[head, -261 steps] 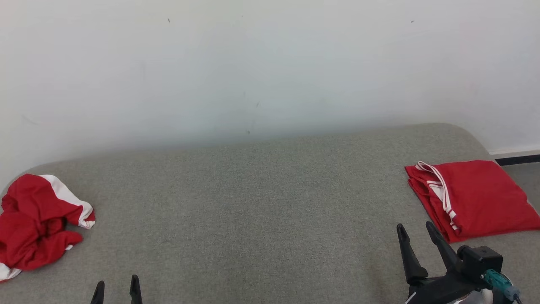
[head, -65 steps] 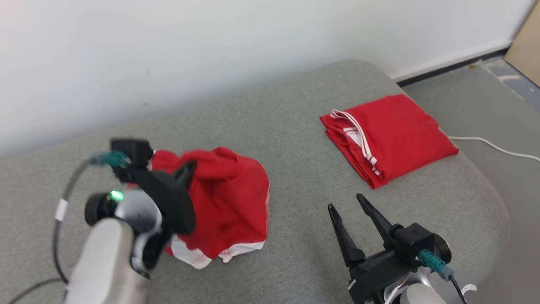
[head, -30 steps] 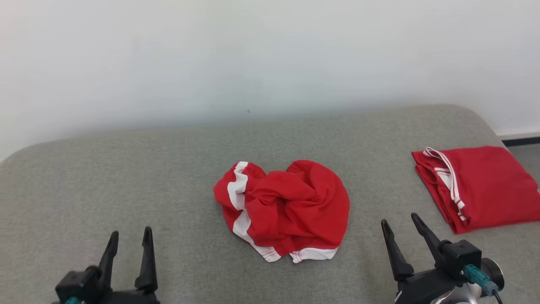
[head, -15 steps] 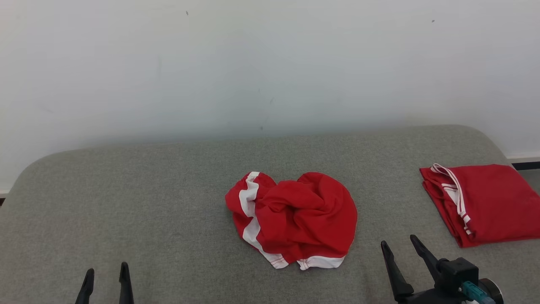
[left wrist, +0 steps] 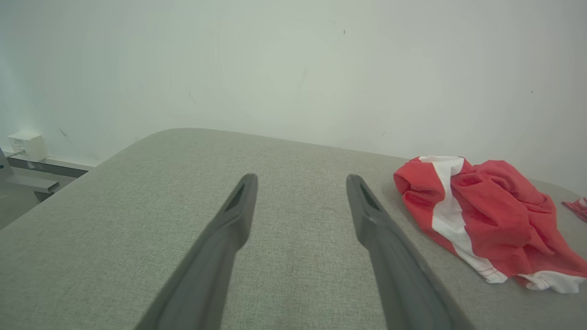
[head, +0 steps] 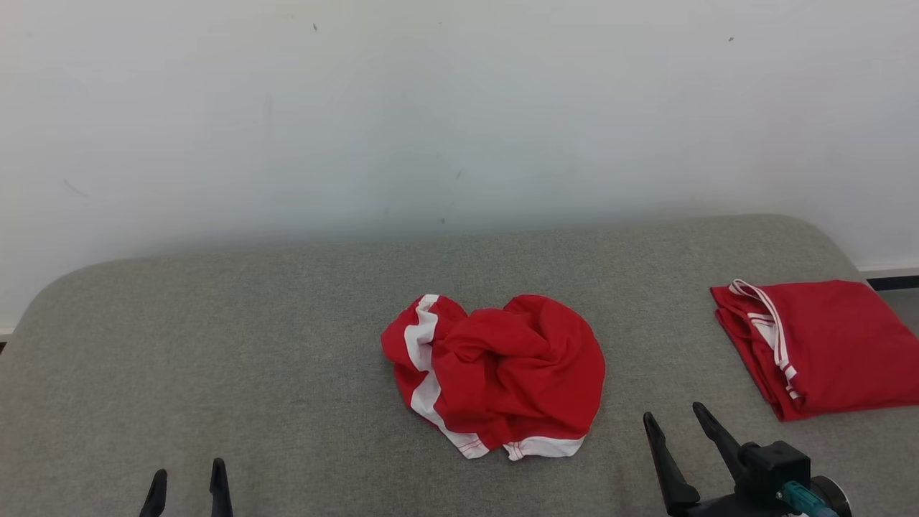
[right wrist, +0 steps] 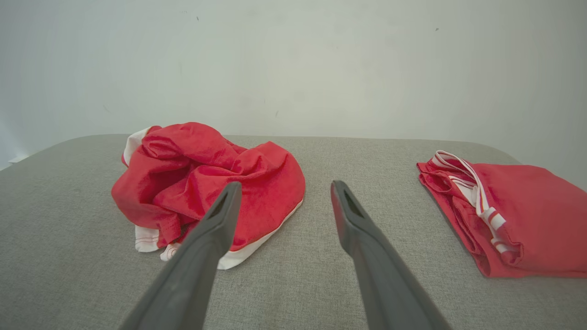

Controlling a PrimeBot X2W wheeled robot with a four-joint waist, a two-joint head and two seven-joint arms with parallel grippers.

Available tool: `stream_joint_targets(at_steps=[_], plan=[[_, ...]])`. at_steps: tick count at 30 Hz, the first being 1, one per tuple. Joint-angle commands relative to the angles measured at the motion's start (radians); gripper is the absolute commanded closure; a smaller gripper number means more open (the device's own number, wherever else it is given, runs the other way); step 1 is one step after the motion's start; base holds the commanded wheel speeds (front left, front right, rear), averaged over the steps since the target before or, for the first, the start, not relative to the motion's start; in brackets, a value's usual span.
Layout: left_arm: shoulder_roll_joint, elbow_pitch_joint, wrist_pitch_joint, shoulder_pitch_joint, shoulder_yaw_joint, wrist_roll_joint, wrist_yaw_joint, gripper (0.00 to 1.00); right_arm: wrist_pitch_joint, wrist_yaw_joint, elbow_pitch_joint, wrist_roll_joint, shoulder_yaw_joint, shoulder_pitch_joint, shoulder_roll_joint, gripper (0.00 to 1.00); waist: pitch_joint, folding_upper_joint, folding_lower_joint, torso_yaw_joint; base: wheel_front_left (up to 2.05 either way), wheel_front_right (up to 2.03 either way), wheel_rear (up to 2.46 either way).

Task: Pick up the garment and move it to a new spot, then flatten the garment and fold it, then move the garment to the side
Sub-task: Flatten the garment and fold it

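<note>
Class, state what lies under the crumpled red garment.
The crumpled garment rests on the grey fabric surface, visible all round it; the patch directly beneath is covered.

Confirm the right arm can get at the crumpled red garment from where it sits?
Probably yes. The right gripper is open, empty, and sits just to the right of the crumpled garment, with only bare grey cushion between them. The folded garment lies further right, out of the path.

No readable txt, labels, brands or nos. (white bands on garment [head: 502,373] are plain).
</note>
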Motion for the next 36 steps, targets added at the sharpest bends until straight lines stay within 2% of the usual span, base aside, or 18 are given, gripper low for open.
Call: stream_joint_targets(at_steps=[1,14,19,27,31,36], plan=[[-0.002,-0.004,-0.002,0.006,0.000,0.012,-0.002,0.00,0.000,-0.003,-0.003,0.004,0.002,0.005,-0.001,0.00,0.000,0.0000,0.0001,-0.001,0.00,0.00,0.00],[-0.007,0.023,-0.002,-0.026,-0.023,-0.004,-0.001,0.00,0.000,-0.003,-0.004,0.007,0.016,-0.011,0.002,0.00,0.021,0.0000,0.0001,-0.030,0.00,0.00,0.00],[-0.004,0.032,0.029,-0.094,-0.046,-0.016,-0.009,0.00,0.002,-0.003,-0.007,0.008,0.020,-0.020,0.002,0.00,0.034,0.0000,0.0001,-0.054,0.00,0.00,0.00],[0.035,0.156,0.260,-0.361,-0.114,-0.028,-0.039,0.00,0.008,-0.003,-0.017,0.005,0.030,-0.051,0.006,0.00,0.087,0.0000,0.0001,-0.128,0.00,0.00,0.00],[0.034,0.262,0.407,-0.523,-0.129,-0.036,-0.018,0.00,0.008,-0.003,-0.022,0.001,0.043,-0.071,0.012,0.00,0.128,0.0000,0.0001,-0.183,0.00,0.00,0.00],[0.033,0.356,0.481,-0.651,-0.135,-0.040,0.001,0.00,0.006,-0.003,-0.023,0.002,0.060,-0.095,0.019,0.00,0.174,0.0000,0.0001,-0.256,0.00,0.00,0.00]])
